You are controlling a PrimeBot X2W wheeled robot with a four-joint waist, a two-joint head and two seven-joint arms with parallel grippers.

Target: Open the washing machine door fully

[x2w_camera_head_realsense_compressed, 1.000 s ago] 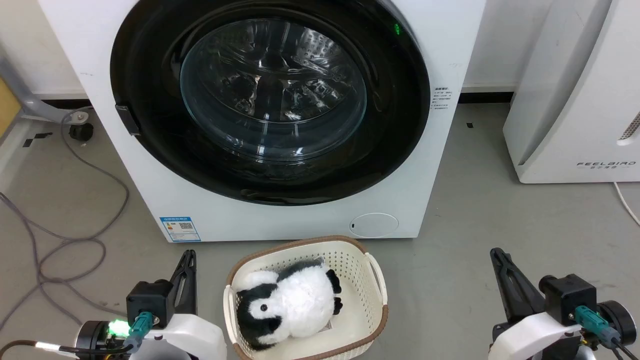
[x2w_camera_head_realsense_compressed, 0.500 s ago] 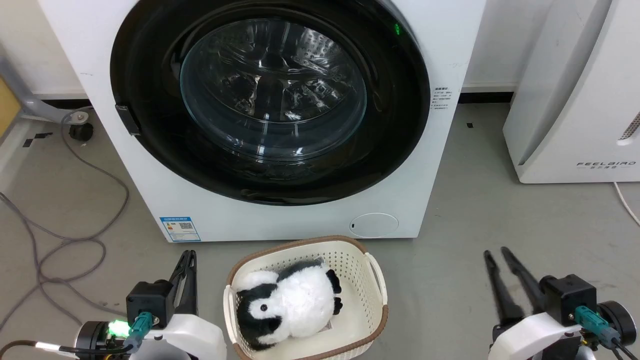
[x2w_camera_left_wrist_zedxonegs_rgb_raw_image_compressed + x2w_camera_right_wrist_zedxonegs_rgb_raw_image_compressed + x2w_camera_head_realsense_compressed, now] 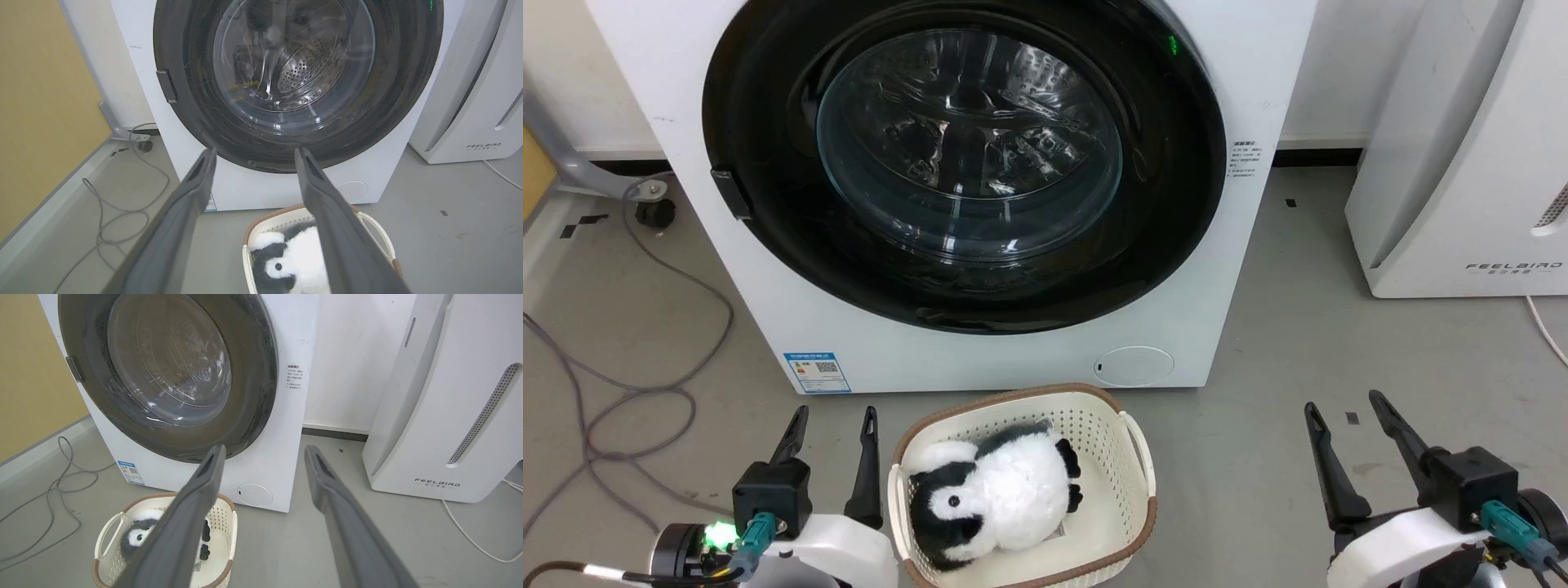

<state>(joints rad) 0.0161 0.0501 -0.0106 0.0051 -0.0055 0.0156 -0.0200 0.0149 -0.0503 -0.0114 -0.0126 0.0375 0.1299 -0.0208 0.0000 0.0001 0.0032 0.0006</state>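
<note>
**Fig.** Head view, w/ L and R wrist views.

(a) Washing machine [image 3: 980, 359]: white front-loader at top centre of head view, standing on the grey floor [image 3: 1298, 327]. Blue label sticker [image 3: 817, 373] at its lower-left corner. Round cap [image 3: 1134, 367] at lower right. Small text label [image 3: 1244, 159] on the front, R of the door.

(b) Washing machine door [image 3: 768, 261]: glossy black disc, nearly as wide as the machine, lying flush w/ the front, i.e. shut. Clear glass bowl [image 3: 968, 147] at its centre. Perforated steel drum [image 3: 304, 69] visible through the bowl in the L wrist view. Dark tab [image 3: 731, 194] on the disc's left edge. Green light [image 3: 1172, 46] near the disc's upper right.

(c) Left gripper [image 3: 836, 412]: lower left, fingers spread wide apart and empty. It is well short of the door and just beside the basket's left rim.

(d) Right gripper [image 3: 1343, 402]: lower right, fingers likewise parted and empty. It is above bare floor, apart from machine and basket.

(e) Basket [image 3: 1147, 465]: cream, perforated, w/ brown rim. It sits on the floor directly in front of the machine, btwn the two grippers, and holds a black-and-white plush penguin [image 3: 996, 490].

(f) White appliance marked FEELBIRD [image 3: 1462, 163]: R of the machine, apart from it.

(g) Grey cable [image 3: 629, 400]: looped on the floor L of the machine. Castor [image 3: 654, 214] beyond it, near the wall.
</note>
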